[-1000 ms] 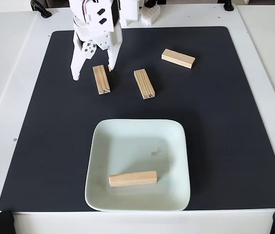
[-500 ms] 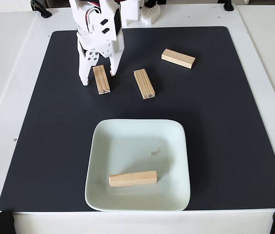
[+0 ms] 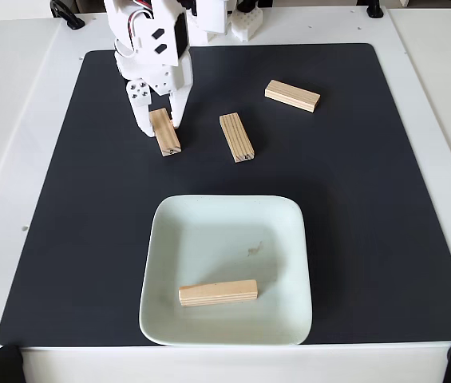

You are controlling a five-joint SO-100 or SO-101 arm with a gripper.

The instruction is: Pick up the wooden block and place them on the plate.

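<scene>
Straddling the far end of the leftmost wooden block (image 3: 165, 132): the tool (image 3: 160, 126), white, reaching down from the top of the fixed view, one finger at the block's left flank and the other at its right. Closed in to about the block's width, so likely just at contact; impossible to tell whether already squeezing, and no lift visible, the block lying flat on the black mat (image 3: 65, 223). Long axis running almost straight away from the camera, tipped slightly to the right at the near end, so crosswise to the finger gap — the alignment the coming squeeze depends on. Pale wood with visible grain, rectangular, a small dark mark at the near end.

Just right of it, a second block (image 3: 236, 137) of the same make, tilted the same way, near but apart. Farther right and toward the back, a third block (image 3: 292, 96) lying nearly sideways.

Toward the camera from all three, well apart from the tool: the plate (image 3: 165, 319), pale mint, square with rounded corners, carrying a fourth block (image 3: 218, 293) crosswise near its front. Beneath the mat, the white bench (image 3: 17, 120).
</scene>
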